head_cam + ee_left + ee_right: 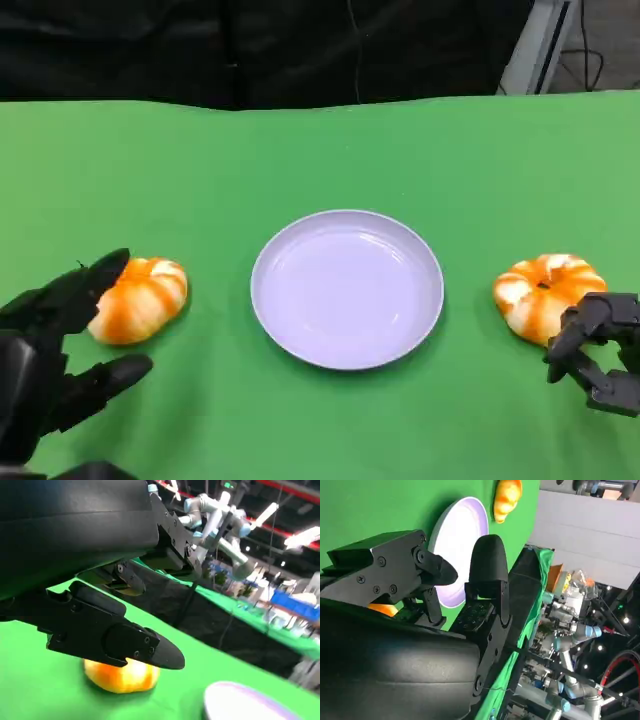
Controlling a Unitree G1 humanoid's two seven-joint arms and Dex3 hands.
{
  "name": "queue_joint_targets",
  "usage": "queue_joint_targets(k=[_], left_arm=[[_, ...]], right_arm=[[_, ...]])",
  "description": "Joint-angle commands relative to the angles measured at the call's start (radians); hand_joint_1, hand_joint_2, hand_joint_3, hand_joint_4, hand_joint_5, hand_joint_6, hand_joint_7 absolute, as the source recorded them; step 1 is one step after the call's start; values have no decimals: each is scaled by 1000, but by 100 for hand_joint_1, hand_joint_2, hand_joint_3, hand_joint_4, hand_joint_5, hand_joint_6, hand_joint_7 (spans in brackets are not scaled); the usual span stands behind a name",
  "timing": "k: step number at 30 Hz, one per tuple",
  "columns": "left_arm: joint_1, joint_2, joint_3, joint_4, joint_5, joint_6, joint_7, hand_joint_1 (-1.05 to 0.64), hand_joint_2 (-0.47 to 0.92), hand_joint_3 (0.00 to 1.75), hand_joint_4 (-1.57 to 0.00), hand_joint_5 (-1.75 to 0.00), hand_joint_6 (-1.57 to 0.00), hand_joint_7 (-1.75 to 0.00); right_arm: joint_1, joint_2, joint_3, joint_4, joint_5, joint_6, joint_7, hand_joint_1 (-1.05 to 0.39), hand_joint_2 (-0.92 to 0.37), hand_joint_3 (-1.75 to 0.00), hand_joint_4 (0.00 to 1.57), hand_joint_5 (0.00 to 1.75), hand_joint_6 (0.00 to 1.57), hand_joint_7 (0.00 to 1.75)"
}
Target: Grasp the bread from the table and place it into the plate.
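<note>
Left hand (pixel 60 345) lying with fingers spread around the near side of the left bread roll (pixel 140 298), holding nothing, right hand (pixel 598 350) sitting empty with fingers apart just beside the right bread roll (pixel 546 292), lavender plate (pixel 347 288) resting between them on the green tabletop (pixel 320 150)

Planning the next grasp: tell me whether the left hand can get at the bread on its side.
Probably yes: the left hand is open beside the left bread, fingers spread around it, nothing between.
</note>
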Motion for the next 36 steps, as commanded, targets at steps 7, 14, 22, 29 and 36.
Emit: queue_joint_targets(k=[7, 14, 22, 29, 36], left_arm=[[-31, 149, -137, 9, 56, 172, 40, -53, 88, 0, -45, 0, -48, 0], [-90, 186, -206, 88, 26, 240, 55, -58, 81, 0, -41, 0, -46, 0], [-181, 225, -266, 243, -19, 209, 106, -65, 79, 0, -40, 0, -43, 0], [-264, 239, -315, 384, -53, 162, 135, -67, 82, 1, -39, 0, -41, 0], [-328, 239, -357, 493, -72, 130, 161, -66, 82, 0, -40, 0, -41, 0]], right_arm=[[6, -12, -6, -4, 4, 2, -5, 13, -73, -79, 88, 142, 92, 101], [3, -12, -6, 1, 5, 1, -3, 13, -75, -76, 88, 142, 92, 101], [-1, -10, -4, 4, 4, 0, -2, 13, -75, -76, 88, 142, 92, 102], [-4, -7, -4, 10, 4, -2, -4, 14, -73, -79, 88, 142, 92, 101], [-2, -7, -2, 7, -6, -5, -14, 13, -72, -80, 88, 141, 93, 101]])
